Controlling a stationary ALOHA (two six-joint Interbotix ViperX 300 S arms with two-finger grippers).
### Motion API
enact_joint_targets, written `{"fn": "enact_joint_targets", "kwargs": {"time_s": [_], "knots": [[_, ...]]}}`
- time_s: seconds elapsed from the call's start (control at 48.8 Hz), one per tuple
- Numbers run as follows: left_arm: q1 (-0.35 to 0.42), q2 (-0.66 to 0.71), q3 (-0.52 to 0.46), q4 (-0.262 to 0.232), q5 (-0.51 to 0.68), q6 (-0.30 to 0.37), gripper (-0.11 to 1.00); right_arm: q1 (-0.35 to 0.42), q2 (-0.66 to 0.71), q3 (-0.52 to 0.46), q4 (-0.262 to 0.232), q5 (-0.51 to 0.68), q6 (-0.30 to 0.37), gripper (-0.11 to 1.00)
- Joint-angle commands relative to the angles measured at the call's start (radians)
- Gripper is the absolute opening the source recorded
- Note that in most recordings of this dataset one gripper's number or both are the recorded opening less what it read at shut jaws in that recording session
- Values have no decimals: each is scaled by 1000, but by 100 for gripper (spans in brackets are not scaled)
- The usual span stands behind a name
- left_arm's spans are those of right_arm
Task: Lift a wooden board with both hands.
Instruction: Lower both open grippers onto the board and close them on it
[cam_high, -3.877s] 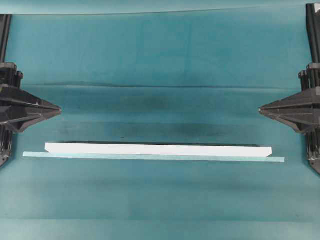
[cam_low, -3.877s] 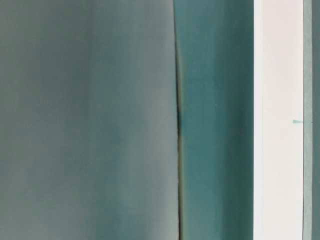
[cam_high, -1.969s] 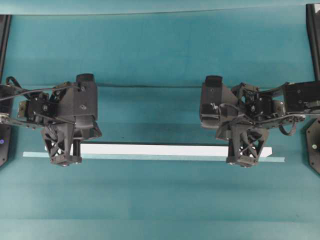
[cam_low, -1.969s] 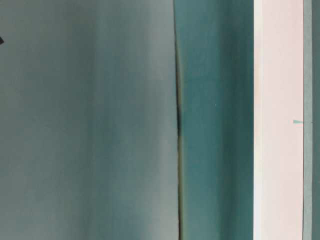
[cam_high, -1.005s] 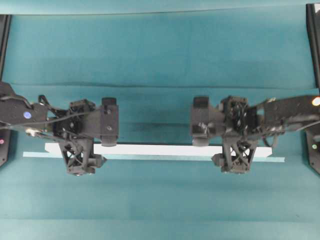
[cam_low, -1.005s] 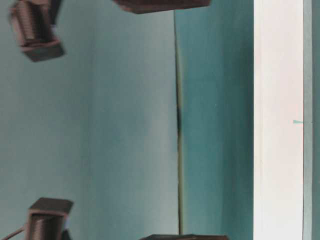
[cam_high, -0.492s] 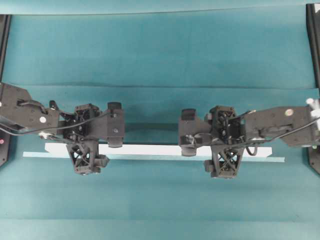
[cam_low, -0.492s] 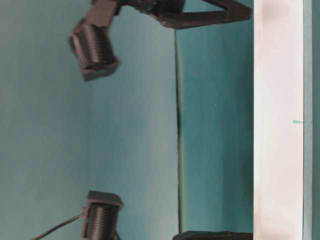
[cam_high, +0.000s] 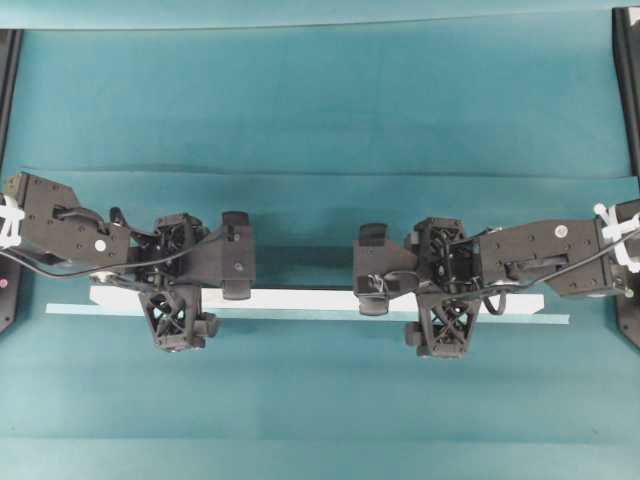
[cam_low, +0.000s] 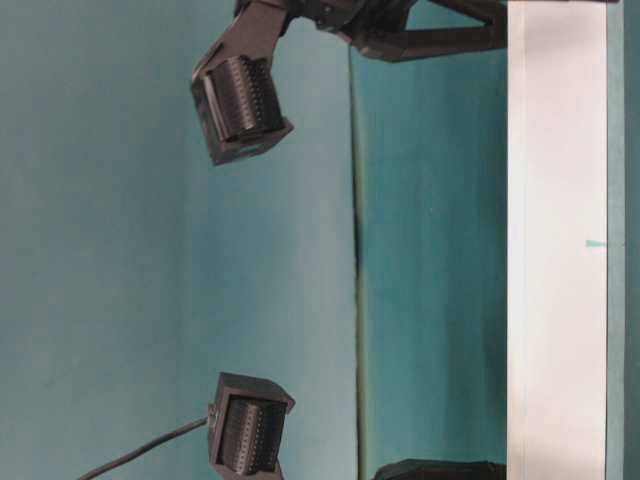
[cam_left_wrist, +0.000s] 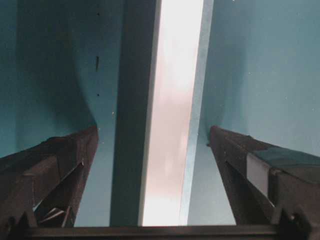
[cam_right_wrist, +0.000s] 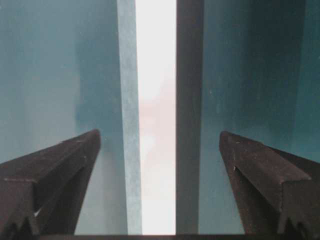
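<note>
Board: wooden board (cam_high: 310, 299) is lying flat on the teal cloth (cam_high: 320, 100), running left to right, with a pale tape strip (cam_high: 300, 314) just beside its near edge
Left gripper (cam_left_wrist: 152, 132): is straddling the board left of the middle, fingers (cam_left_wrist: 55, 160) standing wide apart on either side, gripping nothing
Right gripper (cam_right_wrist: 160, 135): is straddling the board right of the middle, fingers (cam_right_wrist: 265, 170) spread wide, clear of both edges, holding nothing

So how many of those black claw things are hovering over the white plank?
2. The left gripper is over the left half of the wooden board; the right gripper is over its right half. Both are open.
</note>
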Motion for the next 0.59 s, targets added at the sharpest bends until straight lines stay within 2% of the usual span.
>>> {"fn": "enact_joint_targets", "kwargs": {"time_s": [0.0,0.082,0.144,0.205,0.328,0.39,0.574], "knots": [[-3,-3,-14,2,-5,-2,97,0,8,0,-2,-5,0,93],[-6,-3,-15,5,-5,-2,93,0,8,-2,0,-2,6,87],[-14,-3,-15,2,-3,0,84,0,9,-3,2,0,17,74],[-21,-3,-15,5,3,0,70,-2,9,-5,2,0,26,57],[-21,-3,-15,5,5,-2,31,2,12,-11,3,0,40,23],[-21,-3,-15,5,5,-2,19,2,14,-14,8,5,40,21],[-21,-5,-15,5,5,0,18,3,14,-14,11,20,40,21]]}}
